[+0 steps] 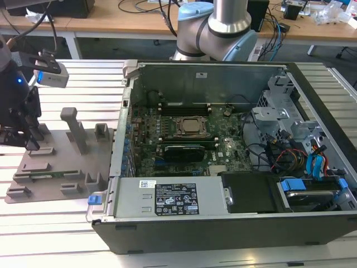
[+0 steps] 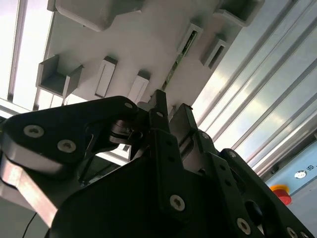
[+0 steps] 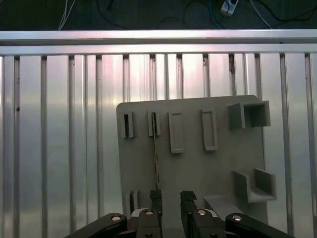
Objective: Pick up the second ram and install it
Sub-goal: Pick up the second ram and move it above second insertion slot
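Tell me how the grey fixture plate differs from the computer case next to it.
The fixture plate is pale grey, flat and small, holding the second ram; the computer case is dark, boxy, much larger, open-topped, packed with boards and cables. Both rest on the slatted metal table.

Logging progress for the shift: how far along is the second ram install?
Done: nothing of this step shows as finished. In hand: the gripper is over the grey fixture plate, jaws apart and empty, close beside the second ram, which stands on edge in the plate's slots. Left: the stick is not yet gripped, lifted or seated on the motherboard in the open computer case.
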